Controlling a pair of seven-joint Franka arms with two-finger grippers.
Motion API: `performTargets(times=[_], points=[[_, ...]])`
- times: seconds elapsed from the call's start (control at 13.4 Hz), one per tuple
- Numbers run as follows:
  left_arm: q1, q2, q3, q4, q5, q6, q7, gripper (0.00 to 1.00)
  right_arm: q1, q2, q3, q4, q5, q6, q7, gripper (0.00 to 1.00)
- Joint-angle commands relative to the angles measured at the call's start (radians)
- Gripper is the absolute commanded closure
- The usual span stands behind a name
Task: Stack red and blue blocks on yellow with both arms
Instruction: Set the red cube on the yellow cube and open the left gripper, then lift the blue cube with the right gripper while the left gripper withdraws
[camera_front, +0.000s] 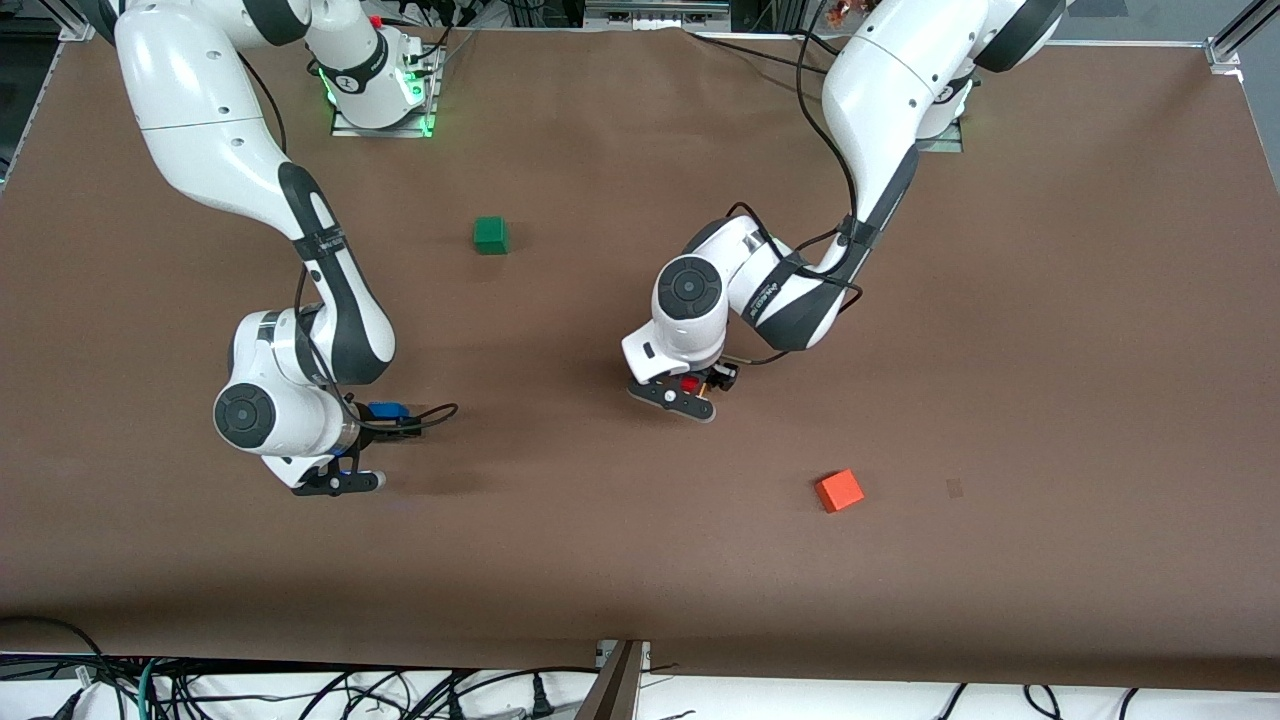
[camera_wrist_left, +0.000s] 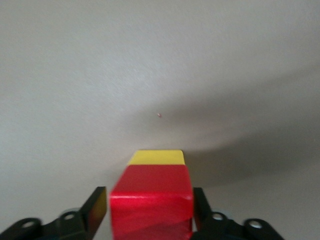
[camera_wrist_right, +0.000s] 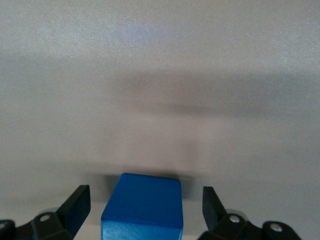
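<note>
**Two grippers, two cubes: red sits on yellow, blue waits between open fingers**

Grippers first: my right gripper (camera_front: 345, 478), nearest the front camera at the right arm's end of the table, hangs low with its jaws spread wide; the right wrist view shows the blue block (camera_wrist_right: 142, 206) standing between the two fingers (camera_wrist_right: 76, 206) with clear gaps on both sides, so nothing is gripped. That block is a plain matte cube of solid blue, resting on the brown table (camera_front: 640, 560).

My left gripper (camera_front: 690, 392), over the middle of the table, has its fingers (camera_wrist_left: 96, 207) opening around the red block (camera_wrist_left: 152, 200), a deep red matte cube. In the left wrist view the red cube sits directly on the yellow block (camera_wrist_left: 156, 158), of which only a bright strip shows past the red one's upper edge.

By count, one cube of each colour: red, yellow, blue, an orange cube (camera_front: 839, 490) lying nearer the front camera toward the left arm's end, and a green cube (camera_front: 490, 235) farthest from the front camera, between the two arms. Two arms, two grippers.
</note>
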Motion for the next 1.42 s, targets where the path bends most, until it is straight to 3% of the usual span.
performTargets(times=[0.0,0.3,0.52,0.75,0.82,1.05,1.34], points=[[0.063,-0.016,-0.015,0.11,0.003,-0.086,0.01,0.0,-0.002,-0.044,0.003,-0.037,0.019,-0.023,-0.003,0.07],[0.169,-0.06,-0.004,0.336,0.004,-0.299,0.009,0.0,-0.002,-0.058,0.003,-0.035,0.019,-0.046,-0.003,0.25],[0.334,-0.164,-0.01,0.346,0.003,-0.298,0.01,0.0,-0.002,-0.058,0.003,-0.035,0.019,-0.049,-0.003,0.37],[0.466,-0.214,-0.006,0.346,0.003,-0.296,0.012,0.0,0.001,-0.061,0.005,-0.026,0.017,-0.049,-0.009,0.63],[0.517,-0.22,-0.012,0.346,0.003,-0.298,0.013,0.0,0.004,-0.076,0.006,-0.026,0.017,-0.049,-0.009,0.67],[0.6,-0.287,-0.012,0.338,0.006,-0.299,0.013,0.0,0.047,-0.122,0.01,0.003,0.017,-0.109,-0.009,0.67],[0.615,-0.307,-0.001,0.333,0.006,-0.413,0.126,0.0,0.207,-0.139,0.01,0.19,0.014,-0.305,0.188,0.66]])
